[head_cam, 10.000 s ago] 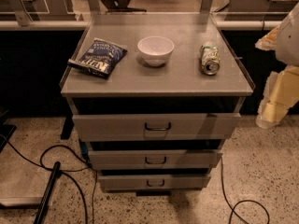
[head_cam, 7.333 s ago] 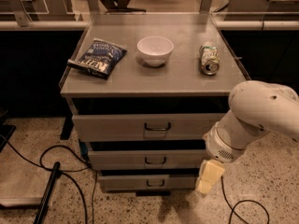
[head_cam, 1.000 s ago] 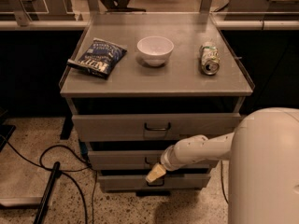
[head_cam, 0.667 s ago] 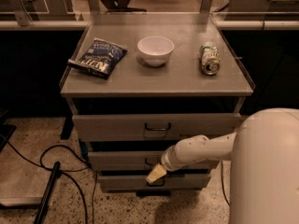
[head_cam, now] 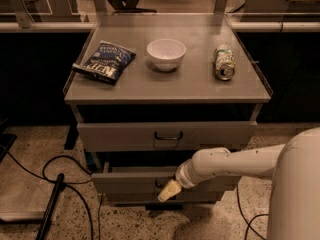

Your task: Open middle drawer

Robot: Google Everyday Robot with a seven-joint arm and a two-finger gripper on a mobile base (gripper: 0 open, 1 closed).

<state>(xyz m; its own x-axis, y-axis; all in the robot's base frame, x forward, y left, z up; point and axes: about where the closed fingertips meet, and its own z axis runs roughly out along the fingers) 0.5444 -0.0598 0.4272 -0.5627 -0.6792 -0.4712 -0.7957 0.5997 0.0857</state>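
Note:
The grey cabinet [head_cam: 165, 91] has three drawers. The middle drawer [head_cam: 125, 182] stands out a little from the cabinet, with a pale strip of its inside showing behind the front. My gripper [head_cam: 167, 190] is at the centre of that drawer front, right where the handle is, and covers the handle. My white arm [head_cam: 235, 163] reaches in from the lower right. The top drawer [head_cam: 115, 136] with its dark loop handle [head_cam: 167, 135] is above. Only a thin edge of the bottom drawer [head_cam: 130, 199] shows below.
On the cabinet top lie a blue chip bag [head_cam: 104, 61], a white bowl [head_cam: 166, 53] and a can on its side [head_cam: 224, 62]. Black cables [head_cam: 60, 169] and a dark pole [head_cam: 50, 206] lie on the speckled floor at the left. My body [head_cam: 300, 194] fills the lower right.
The middle drawer front has come a little forward and lower in view since a second ago, with my gripper staying at its handle. Ten seconds ago the arm was off to the right.

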